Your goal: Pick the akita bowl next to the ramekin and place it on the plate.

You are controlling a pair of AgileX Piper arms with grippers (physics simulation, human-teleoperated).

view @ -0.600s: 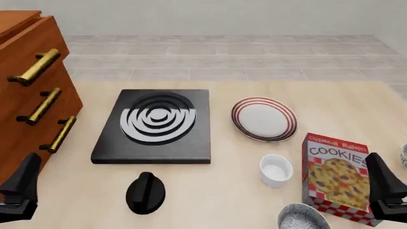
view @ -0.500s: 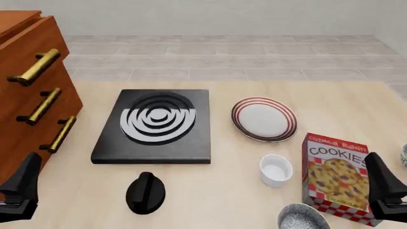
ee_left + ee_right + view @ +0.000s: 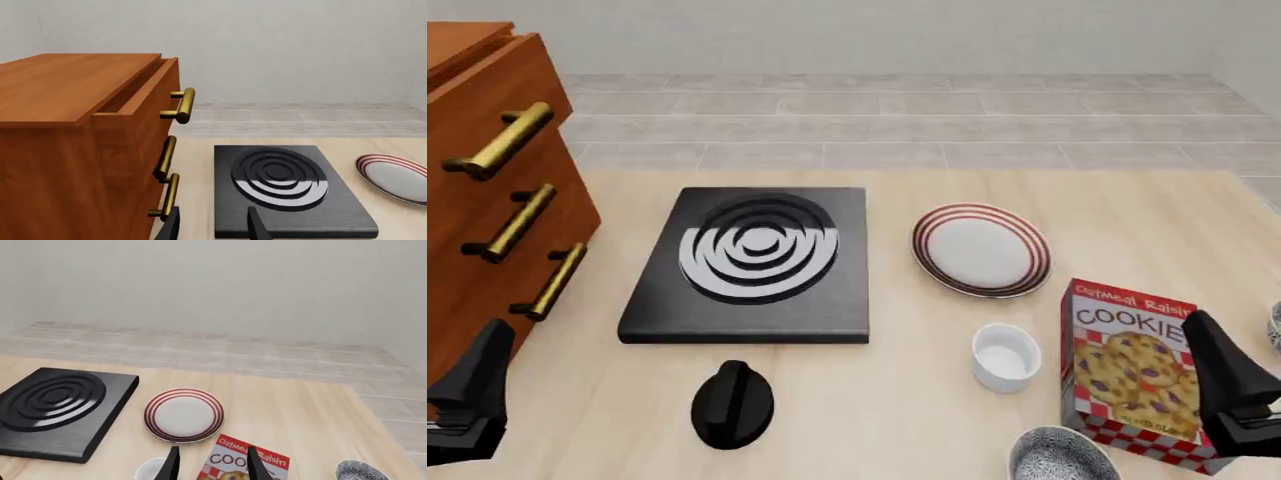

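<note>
Nothing lifted yet; the akita bowl (image 3: pixel 1062 458) sits on the counter (image 3: pixel 868 400) at the near edge, just beside the ramekin (image 3: pixel 1006 356) and the cookie box (image 3: pixel 1130 372); the plate (image 3: pixel 981 249) waits bare, farther back; the right tool (image 3: pixel 210 462) hovers with fingers apart, the left tool (image 3: pixel 213 225) likewise spread and idle by the stove (image 3: pixel 754 262); reach, grasp, carry and placement all remain.
</note>
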